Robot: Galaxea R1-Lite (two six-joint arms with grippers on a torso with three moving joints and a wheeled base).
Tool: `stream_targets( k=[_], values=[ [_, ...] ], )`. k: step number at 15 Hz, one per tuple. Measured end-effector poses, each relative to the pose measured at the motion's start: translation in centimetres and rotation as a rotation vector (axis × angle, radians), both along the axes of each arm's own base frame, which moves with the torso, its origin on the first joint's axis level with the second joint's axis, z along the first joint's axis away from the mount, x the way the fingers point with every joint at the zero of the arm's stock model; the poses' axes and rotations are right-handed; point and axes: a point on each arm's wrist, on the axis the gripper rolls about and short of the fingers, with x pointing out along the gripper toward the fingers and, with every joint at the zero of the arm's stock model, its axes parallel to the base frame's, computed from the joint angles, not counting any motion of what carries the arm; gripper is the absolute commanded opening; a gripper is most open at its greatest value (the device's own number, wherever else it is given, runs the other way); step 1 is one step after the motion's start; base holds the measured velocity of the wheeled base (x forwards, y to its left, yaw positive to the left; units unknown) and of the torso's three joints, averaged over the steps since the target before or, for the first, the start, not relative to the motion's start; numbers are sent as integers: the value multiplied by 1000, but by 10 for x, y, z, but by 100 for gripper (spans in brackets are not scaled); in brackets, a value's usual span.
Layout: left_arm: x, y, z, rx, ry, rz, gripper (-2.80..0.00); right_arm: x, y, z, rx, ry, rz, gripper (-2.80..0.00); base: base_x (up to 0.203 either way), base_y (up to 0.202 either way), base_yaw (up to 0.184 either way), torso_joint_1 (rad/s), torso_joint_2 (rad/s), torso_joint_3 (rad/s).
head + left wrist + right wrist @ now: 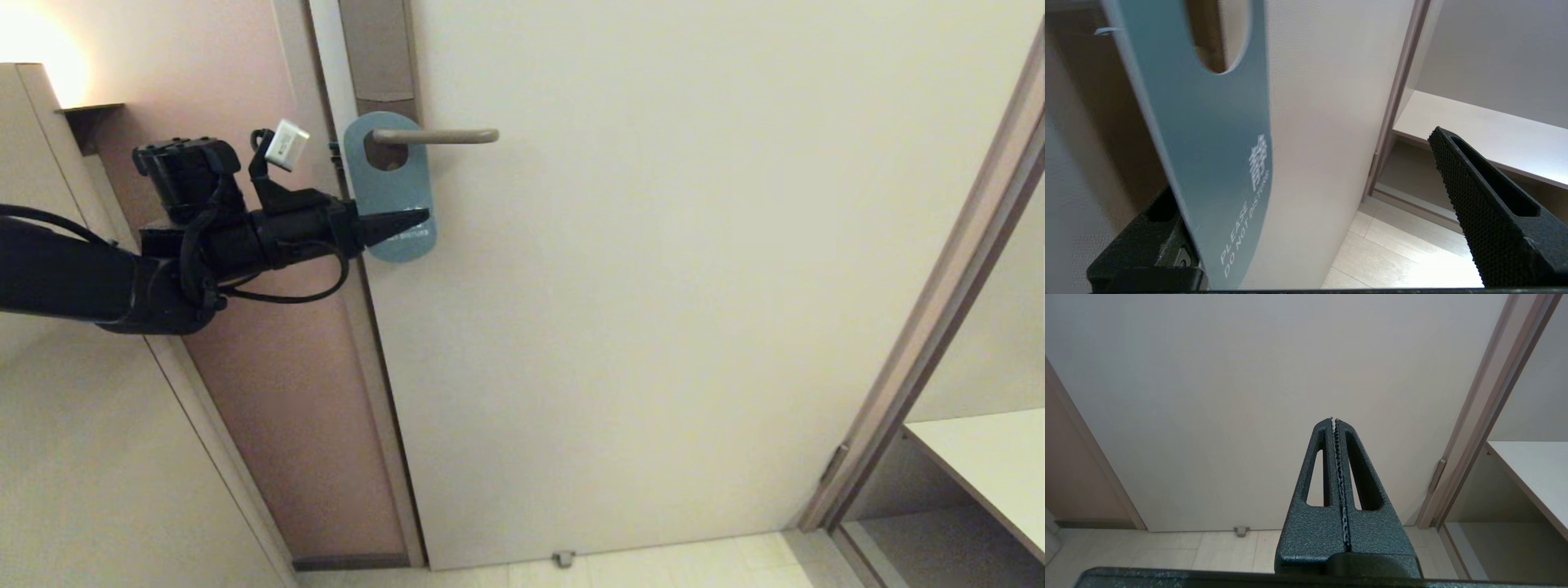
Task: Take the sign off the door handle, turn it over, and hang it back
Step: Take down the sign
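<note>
Head view: left pincer (408, 219) spread wide astride blue sign (390, 196) hanging on door handle (437, 136), ready to clamp and lift; right pincer (1336, 420) closed, idle.

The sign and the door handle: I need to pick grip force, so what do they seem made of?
The sign: thin stiff card or plastic, it seems; smooth matte blue face, slim pale edge in the left wrist view. The door handle: probably metal, with a brushed beige-bronze sheen. The left claw, open, straddles the sign's lower part.
</note>
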Motion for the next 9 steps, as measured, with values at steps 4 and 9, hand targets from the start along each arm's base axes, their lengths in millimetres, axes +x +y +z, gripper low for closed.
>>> stream_targets(
  k=[4, 9],
  values=[
    [0, 2, 0, 1, -1, 4, 0, 0, 0, 0, 0, 0, 0, -280, 0, 0, 0, 0, 0, 0],
    [0, 2, 0, 1, -4, 5, 0, 0, 0, 0, 0, 0, 0, -280, 0, 0, 0, 0, 0, 0]
  ],
)
